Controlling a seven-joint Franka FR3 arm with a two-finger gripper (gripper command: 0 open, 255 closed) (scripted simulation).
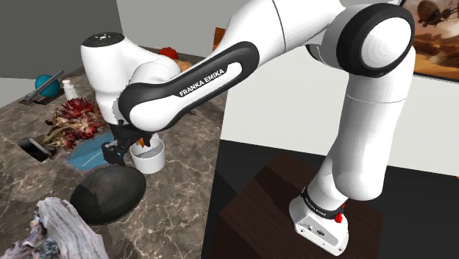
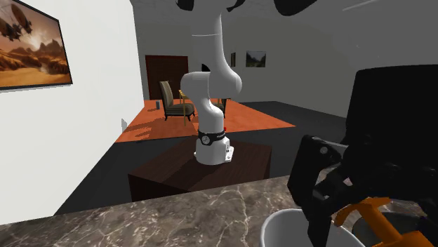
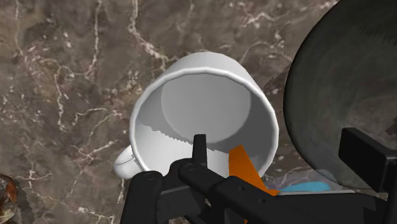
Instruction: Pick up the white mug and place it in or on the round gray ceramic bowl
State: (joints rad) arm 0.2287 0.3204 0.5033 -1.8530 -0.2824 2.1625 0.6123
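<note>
The wrist view showed what the shoulder view hid: fingers (image 3: 368,156) wide apart astride the rim of the white mug (image 3: 203,102), beside the dark bowl (image 3: 343,76), clasping nothing

Marble counter (image 1: 195,143) bearing 1 red dried plant (image 1: 73,121), 1 white bottle (image 1: 68,90), 1 teal ball (image 1: 45,82) and 1 black slab (image 1: 33,149) near a blue sheet (image 1: 92,153). Pale crumpled mass (image 1: 59,228) at the shoulder view's lower left. Framed painting (image 2: 31,45) on white wall; chair (image 2: 172,99) by orange rug (image 2: 203,125).
</note>
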